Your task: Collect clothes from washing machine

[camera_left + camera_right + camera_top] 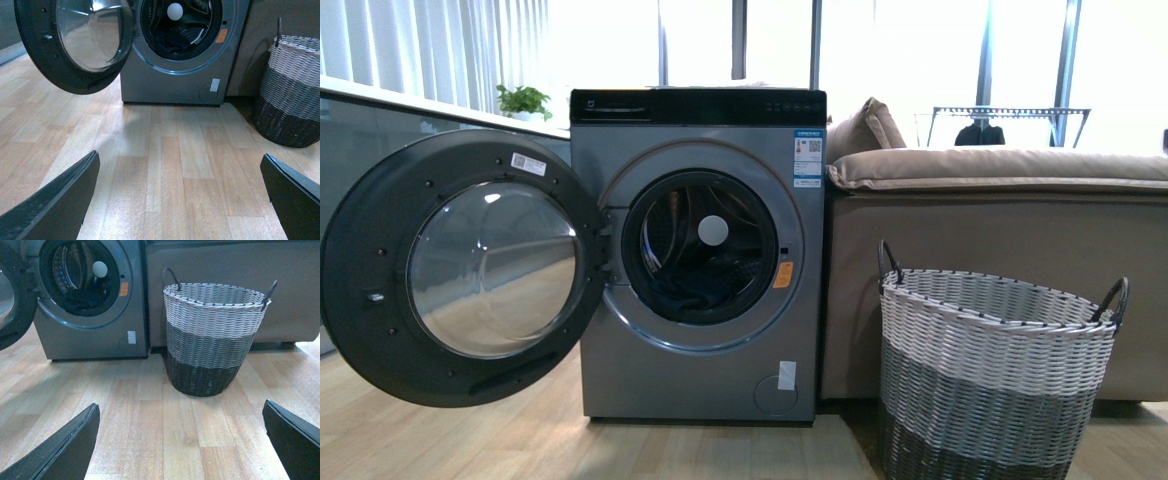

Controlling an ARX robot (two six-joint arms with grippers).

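Ahead of the seemingly nearer, spread left gripper [180, 200], dark navy fabric clothes [172, 42] lie inside the grey metal washing machine [170, 85]; right gripper [180, 440] likewise spread.

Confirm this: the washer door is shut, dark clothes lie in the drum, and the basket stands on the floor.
No: the door is wide open, as the front view shows. The dark clothes do lie in the drum of the washer, and the basket stands on the floor.

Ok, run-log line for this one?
washing machine door open | clothes in drum | left end effector open, empty | right end effector open, empty
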